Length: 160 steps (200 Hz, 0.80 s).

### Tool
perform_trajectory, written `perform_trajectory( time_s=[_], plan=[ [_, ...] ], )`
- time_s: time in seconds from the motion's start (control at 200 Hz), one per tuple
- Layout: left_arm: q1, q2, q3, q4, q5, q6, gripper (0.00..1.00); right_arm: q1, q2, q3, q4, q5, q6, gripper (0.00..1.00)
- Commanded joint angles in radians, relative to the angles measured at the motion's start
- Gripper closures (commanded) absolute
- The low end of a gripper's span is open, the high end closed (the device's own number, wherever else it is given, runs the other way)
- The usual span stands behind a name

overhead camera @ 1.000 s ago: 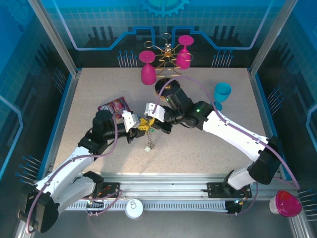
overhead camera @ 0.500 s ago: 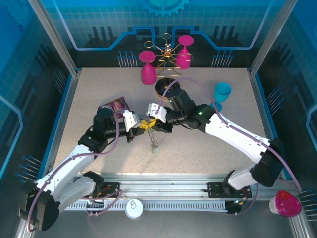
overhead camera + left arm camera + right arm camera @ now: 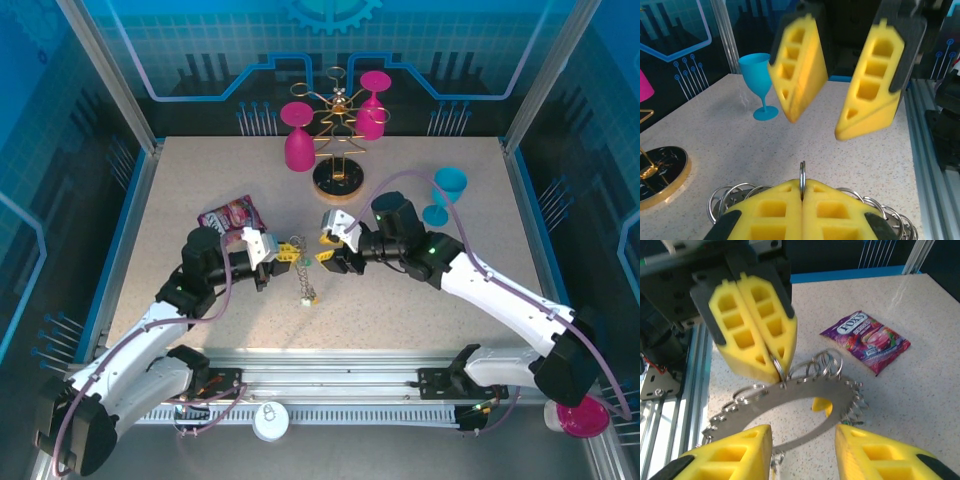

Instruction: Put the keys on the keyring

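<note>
nearest the arm bases, the left gripper (image 3: 776, 371) is pinching fully shut on one of the small split rings at the edge of the keyring (image 3: 800, 391), holding it up well above the tabletop (image 3: 380, 320) near its middle. the right gripper (image 3: 817, 125) is facing it, just beside the ring but not touching it, with its yellow pads standing partly open and holding nothing.

judging from this, the step in hand is steadying the ring with one arm while the other is closing in to grip it too. the next move is calling for the right gripper to close on the ring at the left gripper's fingertips and take it over. that is asking for fine alignment, since the ring is hanging from a single pinch and may swing or twist.

the keyring is showing as a flat, thin grey metal loop with many small wire rings crowding along its rim. the keys (image 3: 309, 296) are seemingly the little cluster trailing below it, too small to make out.

further back, a purple snack packet (image 3: 865, 340) is lying flat, then the glass rack (image 3: 338, 150) and a blue goblet (image 3: 757, 80) are standing well apart from the work.
</note>
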Motion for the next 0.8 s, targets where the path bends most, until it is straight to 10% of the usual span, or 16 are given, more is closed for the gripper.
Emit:
perform_trajectory(
  time_s=[0.0,0.796],
  plan=[
    [0.000,-0.009,0.021,0.073,0.090,-0.040,1.00,-0.004,-0.023,-0.045,0.135,-0.051,-0.013,0.64],
    [-0.002,0.078,0.053,0.171,0.234,-0.089,1.00,0.009,0.076,0.044,0.126,-0.230,-0.048,0.92]
  ],
)
